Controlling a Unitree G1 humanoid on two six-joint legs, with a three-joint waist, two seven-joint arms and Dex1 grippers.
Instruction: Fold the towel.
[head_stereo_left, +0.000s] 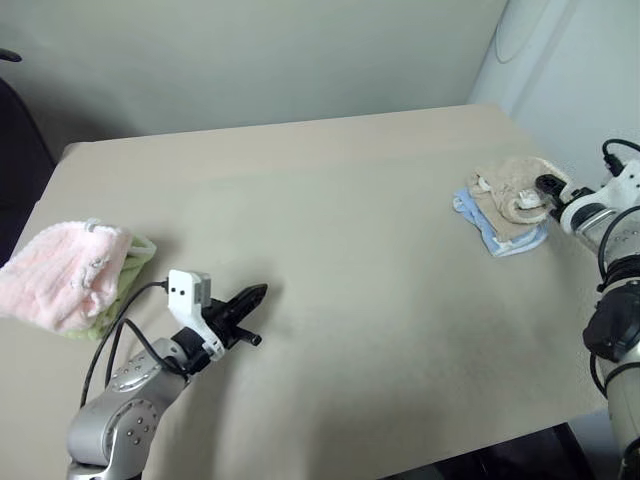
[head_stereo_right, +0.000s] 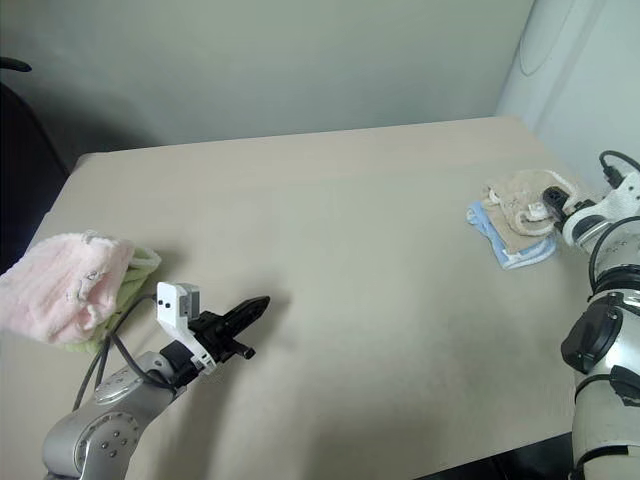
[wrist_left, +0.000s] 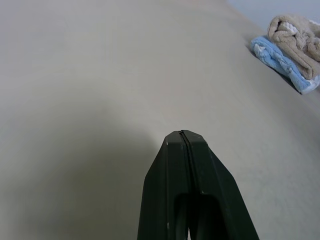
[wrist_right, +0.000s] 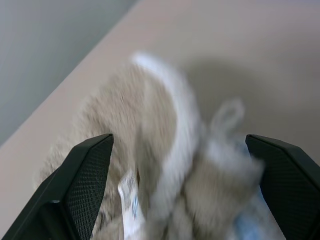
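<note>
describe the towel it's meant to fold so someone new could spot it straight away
Look at the far right edge of the table, where a small heap of cloth lies in front of the open right gripper. The towel is the crumpled beige one on top, with white corded edging. Under it lies a light blue cloth, and the pink cloth sits on the opposite side.

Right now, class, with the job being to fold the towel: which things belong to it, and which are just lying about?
Job: towel; right gripper, open at it.
Lying about: blue cloth under the towel; pink cloth; green cloth beneath it.
</note>
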